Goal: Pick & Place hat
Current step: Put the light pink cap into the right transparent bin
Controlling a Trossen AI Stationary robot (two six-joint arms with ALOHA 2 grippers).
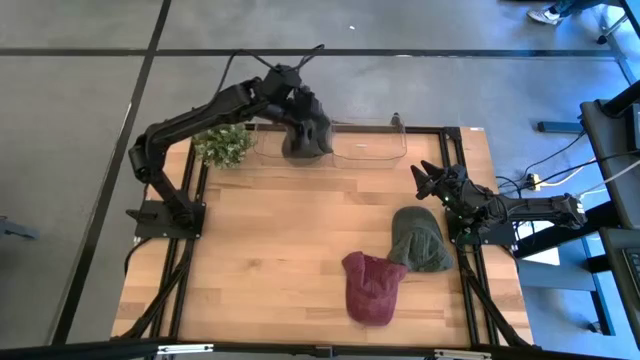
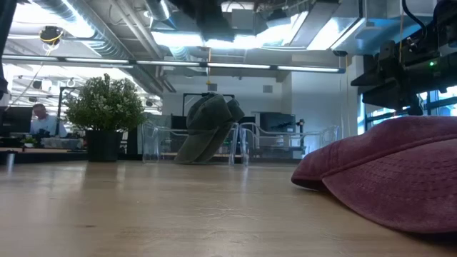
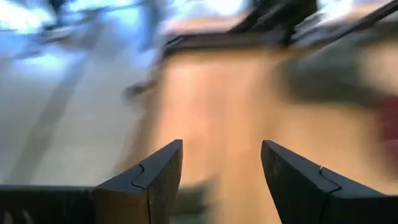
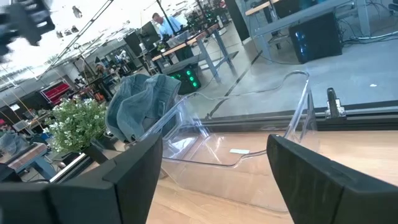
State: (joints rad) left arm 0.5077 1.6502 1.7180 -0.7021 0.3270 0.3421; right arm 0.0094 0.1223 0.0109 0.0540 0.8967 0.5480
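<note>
A clear bin (image 1: 368,150) stands along the far edge of the table (image 1: 270,250). A hat (image 1: 306,135) sits at the bin's left end, draped over its wall, and a potted plant (image 1: 223,146) stands just left of that. Two more hats lie near the right side: one (image 1: 420,238) close to the right edge, the other (image 1: 373,287) nearer and to its left, the two touching. The right gripper (image 1: 430,180) hangs between the bin and these hats.

Grey floor (image 1: 70,150), bright ceiling lights (image 2: 235,18)
</note>
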